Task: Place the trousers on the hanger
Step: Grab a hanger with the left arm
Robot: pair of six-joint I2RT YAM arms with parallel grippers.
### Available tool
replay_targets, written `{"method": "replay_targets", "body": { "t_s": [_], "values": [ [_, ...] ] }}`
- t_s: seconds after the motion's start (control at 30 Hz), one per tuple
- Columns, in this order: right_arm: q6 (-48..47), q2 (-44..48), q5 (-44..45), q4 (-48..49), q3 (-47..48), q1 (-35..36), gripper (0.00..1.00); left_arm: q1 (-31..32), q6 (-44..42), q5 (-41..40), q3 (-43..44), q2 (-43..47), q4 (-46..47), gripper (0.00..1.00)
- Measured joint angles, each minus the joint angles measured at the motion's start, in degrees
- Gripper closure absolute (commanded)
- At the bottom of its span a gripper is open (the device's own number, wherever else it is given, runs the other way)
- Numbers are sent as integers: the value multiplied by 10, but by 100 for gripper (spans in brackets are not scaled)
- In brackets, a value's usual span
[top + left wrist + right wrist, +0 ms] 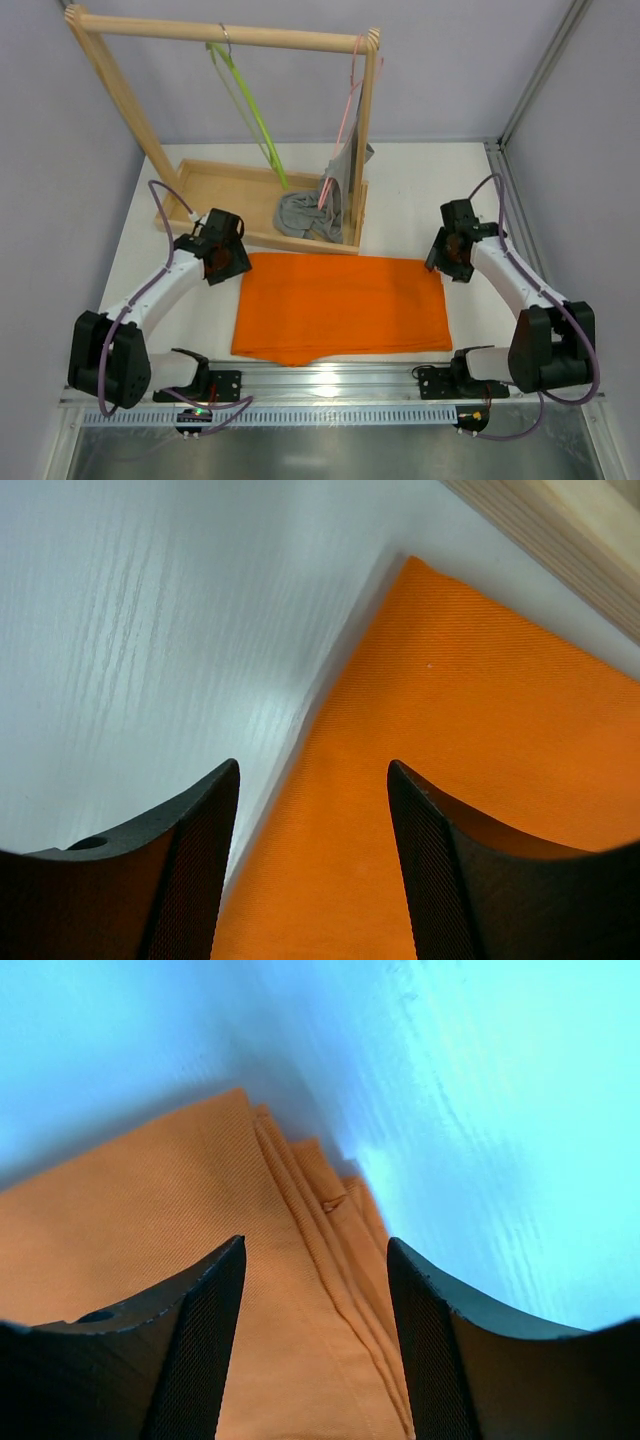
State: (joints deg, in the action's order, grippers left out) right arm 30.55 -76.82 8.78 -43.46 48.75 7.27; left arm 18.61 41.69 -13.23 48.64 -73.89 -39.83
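The left arm is reaching in from beyond the near left corner of the trousers (340,305). Its white forearm is slanting forward and inward, and its wrist is bending down, so that the left gripper (224,258) is hanging over the trousers' far left corner. In the left wrist view this gripper is standing released, its two dark fingers (190,870) spread apart and holding nothing. The trousers' left edge is running beneath the gap, with orange cloth on one side and bare white worktop (150,630) on the other.

The right arm is rising from beyond the trousers' near right corner and folding forward and inward, carrying the right gripper (452,255) over the trousers' far right corner. This gripper is also standing released, fingers (190,1350) apart and gripping nothing, with the stacked, stitched edges of the trousers lying under the gap.

The trousers are lying folded flat in an orange rectangle on the worktop, between the two grippers. Beyond their far edge, the hanger (255,110) is hanging by its metal hook from the top bar of a wooden rack (225,35). Further right on that bar, a pink hanger (348,110) is carrying a grey garment (310,210), which is drooping into the rack's wooden tray (215,185) just past the trousers' far edge.
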Motion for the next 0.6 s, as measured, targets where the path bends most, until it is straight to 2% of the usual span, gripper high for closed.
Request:
{"method": "replay_targets", "body": {
  "t_s": [0.13,0.23,0.3,0.43,0.6],
  "values": [
    [7,59,24,-30,25,-2,44,0,-6,20,0,32,1,38],
    [30,111,-27,-20,7,-2,55,0,-15,50,0,57,2,38],
    [58,146,-67,6,-44,-2,59,0,-18,67,1,63,1,38],
    [115,175,-80,5,-153,-2,59,0,-18,82,9,93,-7,33],
    [134,123,-47,-18,-138,-2,55,0,-18,56,97,155,-43,31]
  ]
}}
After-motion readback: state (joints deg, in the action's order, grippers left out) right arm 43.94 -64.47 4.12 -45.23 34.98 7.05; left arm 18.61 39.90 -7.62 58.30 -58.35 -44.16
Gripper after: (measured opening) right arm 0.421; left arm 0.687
